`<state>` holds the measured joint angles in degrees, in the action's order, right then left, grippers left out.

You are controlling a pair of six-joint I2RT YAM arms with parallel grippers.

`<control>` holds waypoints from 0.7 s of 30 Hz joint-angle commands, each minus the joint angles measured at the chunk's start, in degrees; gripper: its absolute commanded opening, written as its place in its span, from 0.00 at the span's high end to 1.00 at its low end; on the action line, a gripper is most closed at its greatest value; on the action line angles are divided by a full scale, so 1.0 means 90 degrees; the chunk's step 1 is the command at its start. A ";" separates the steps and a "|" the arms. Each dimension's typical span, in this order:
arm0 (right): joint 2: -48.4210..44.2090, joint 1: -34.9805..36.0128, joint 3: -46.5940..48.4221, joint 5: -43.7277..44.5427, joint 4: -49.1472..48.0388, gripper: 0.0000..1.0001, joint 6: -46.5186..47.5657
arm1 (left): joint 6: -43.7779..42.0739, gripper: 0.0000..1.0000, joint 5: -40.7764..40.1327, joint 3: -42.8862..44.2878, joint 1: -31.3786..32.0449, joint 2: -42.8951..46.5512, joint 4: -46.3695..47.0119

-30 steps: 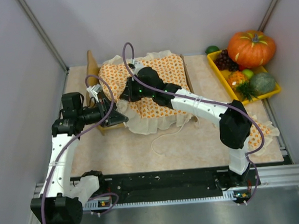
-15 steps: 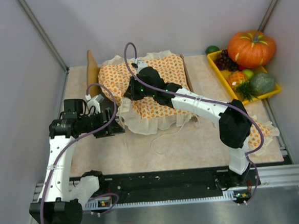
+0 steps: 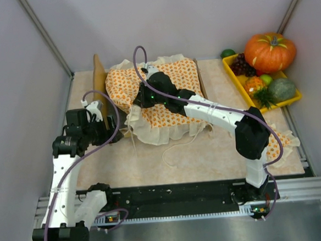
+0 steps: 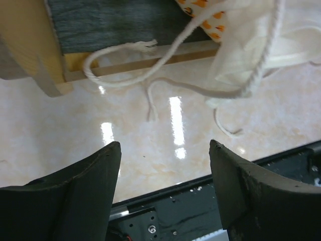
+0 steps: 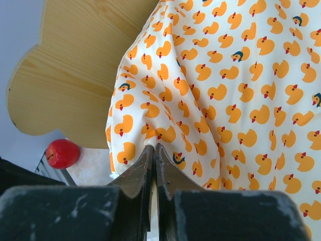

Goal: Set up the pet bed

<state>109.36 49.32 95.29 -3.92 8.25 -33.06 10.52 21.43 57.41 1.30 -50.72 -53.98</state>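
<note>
Top external view first: the pet bed point(image 3: 98, 74) is seen at the far left-centre of the table point(image 3: 217, 149), headboard upright at its left end, the frame largely covered by the duck-print bedspread point(image 3: 166, 89); the right gripper point(image 3: 141, 97) holds up that cloth's near corner near the headboard end, and the left gripper point(image 3: 110, 128) is held well above the table just off the bed's near left corner.

Right wrist view now: the jaws are pressed together and a small fold of the bedspread point(image 5: 225, 90) is pinched at the tips of the right gripper point(image 5: 154, 148); the scalloped wooden headboard of the pet bed point(image 5: 75, 65) is seen beyond, and a red ball point(image 5: 62, 153), perhaps an apple, is too blurred to be named for certain.

Left wrist view: the left gripper point(image 4: 164, 145) is spread wide with nothing between its fingers, bare table point(image 4: 75, 135) beneath; the wood corner and dark grey base of the pet bed point(image 4: 30, 50) are seen ahead; a white cord point(image 4: 125, 47) is draped off the frame onto the table, beside the bedspread's cream ruffle point(image 4: 241, 55).
</note>
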 commanded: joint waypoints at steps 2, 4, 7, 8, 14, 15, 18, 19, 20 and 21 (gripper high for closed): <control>-0.0022 -0.0041 0.0204 0.0075 -0.0067 1.00 0.0089 | -0.0095 0.27 -0.1052 -0.0177 0.0226 -0.0048 0.0635; -0.0022 -0.0041 0.0213 0.0084 -0.0077 1.00 0.0099 | 0.0012 0.29 -0.1218 -0.0245 0.0546 -0.0097 0.0801; 0.0007 -0.0041 0.0233 0.0036 -0.0067 1.00 0.0099 | 0.0120 0.29 -0.1950 -0.0353 0.1200 -0.0340 0.0997; -0.0003 -0.0041 0.0233 0.0045 -0.0067 1.00 0.0099 | 0.0149 0.28 -0.2164 -0.0373 0.1338 -0.0505 0.1046; -0.0013 -0.0050 0.0233 0.0016 -0.0067 1.00 0.0099 | 0.0178 0.30 -0.2771 -0.0587 0.1808 -0.0878 0.1504; -0.0013 -0.0050 0.0233 0.0016 -0.0067 1.00 0.0109 | 0.0140 0.32 -0.3023 -0.0655 0.1857 -0.0907 0.1582; -0.0012 -0.0041 0.0243 0.0006 -0.0087 1.00 0.0089 | 0.0032 0.34 -0.3376 -0.0831 0.1984 -0.1024 0.1924; -0.0003 -0.0041 0.0243 -0.0013 -0.0096 1.00 0.0099 | 0.0003 0.35 -0.3406 -0.0880 0.2013 -0.1054 0.2012; 0.0007 -0.0041 0.0243 -0.0023 -0.0096 1.00 0.0089 | -0.0026 0.35 -0.3445 -0.0881 0.2023 -0.1131 0.2081; 0.0007 -0.0041 0.0252 -0.0023 -0.0096 1.00 0.0099 | -0.0027 0.36 -0.3455 -0.0842 0.2062 -0.1171 0.2120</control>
<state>109.36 49.32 95.29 -4.03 8.34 -33.04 11.46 -5.06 50.17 18.90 -59.90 -40.71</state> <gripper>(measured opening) 0.007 0.652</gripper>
